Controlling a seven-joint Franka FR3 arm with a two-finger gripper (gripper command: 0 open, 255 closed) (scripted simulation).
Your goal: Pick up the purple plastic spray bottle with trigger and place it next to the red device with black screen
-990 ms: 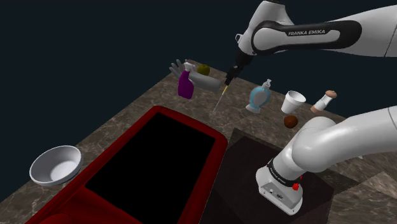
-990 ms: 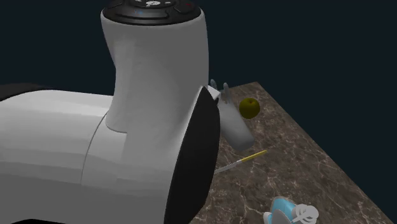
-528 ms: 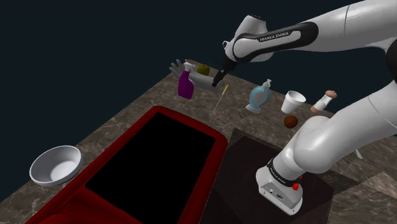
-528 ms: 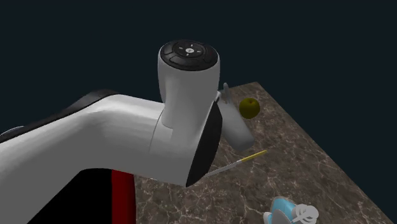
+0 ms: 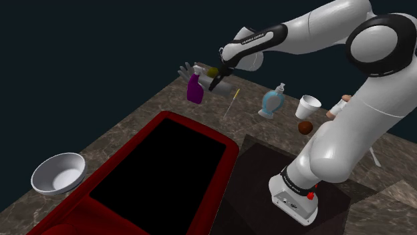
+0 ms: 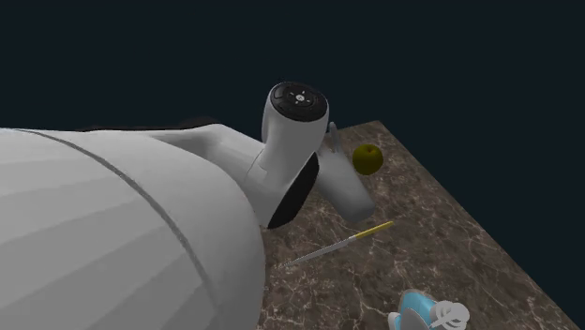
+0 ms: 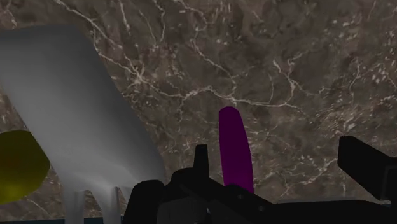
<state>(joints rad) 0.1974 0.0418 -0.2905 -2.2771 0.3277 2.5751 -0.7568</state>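
The purple spray bottle (image 5: 195,89) stands near the far corner of the marble counter. My gripper (image 5: 214,83) hangs just to its right in the shoulder view, low over a pale grey glove-shaped object (image 5: 217,85). In the wrist view the purple bottle (image 7: 235,150) appears between my black fingers, which stand apart without touching it; the gripper (image 7: 254,191) is open. The red device with a black screen (image 5: 160,170) lies large across the near part of the counter.
An olive ball (image 6: 367,158) and the grey object (image 6: 343,185) sit by the far edge. A yellow-tipped stick (image 5: 230,104), a blue and white dispenser (image 5: 272,104), a white cup (image 5: 308,107), a brown ball (image 5: 305,127) and a white bowl (image 5: 59,172) also stand around.
The arm has swung toward the shoulder view's left. The gripper moved from above the yellow-tipped stick to over the grey object beside the purple bottle. No object has shifted.
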